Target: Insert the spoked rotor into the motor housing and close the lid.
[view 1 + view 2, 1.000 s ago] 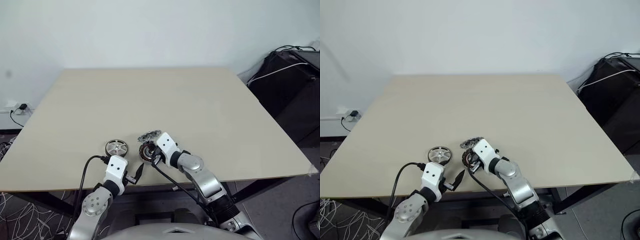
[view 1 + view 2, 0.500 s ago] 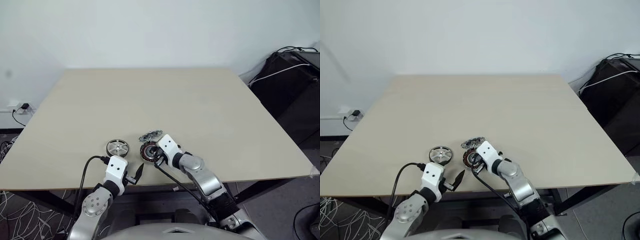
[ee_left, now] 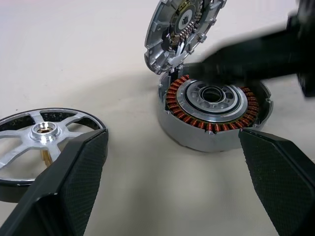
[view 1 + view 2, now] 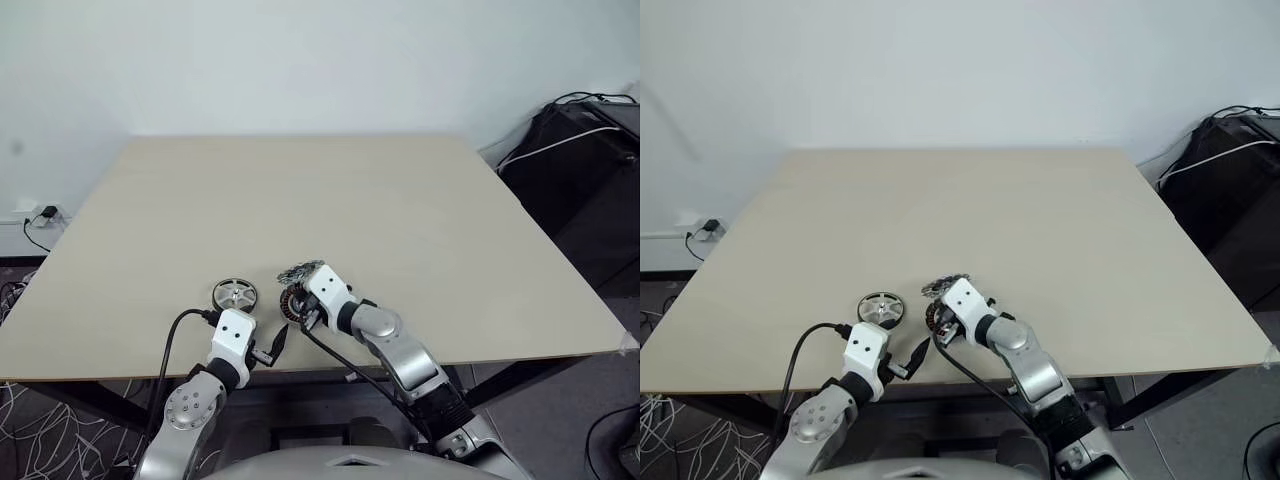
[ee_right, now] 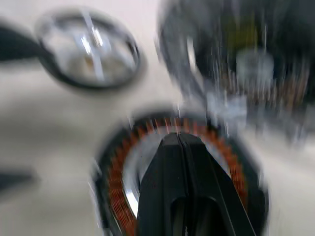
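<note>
The spoked rotor (image 3: 42, 135), a silver wheel with a dark rim, lies flat on the table to the left of the motor housing (image 3: 214, 115). The housing's copper windings face up, and its silver lid (image 3: 182, 29) stands tilted open at the far edge. My right gripper (image 5: 179, 142) is shut, with its tips right over the housing's centre (image 4: 293, 303); I cannot tell whether they touch it. My left gripper (image 3: 174, 187) is open and holds nothing. It hangs at the table's near edge, just short of the rotor (image 4: 233, 295) and the housing.
All the parts sit close to the near edge of the beige table (image 4: 300, 200). A black case with cables (image 4: 580, 170) stands off the table's right side. A wall socket with a plug (image 4: 40, 215) is at the far left.
</note>
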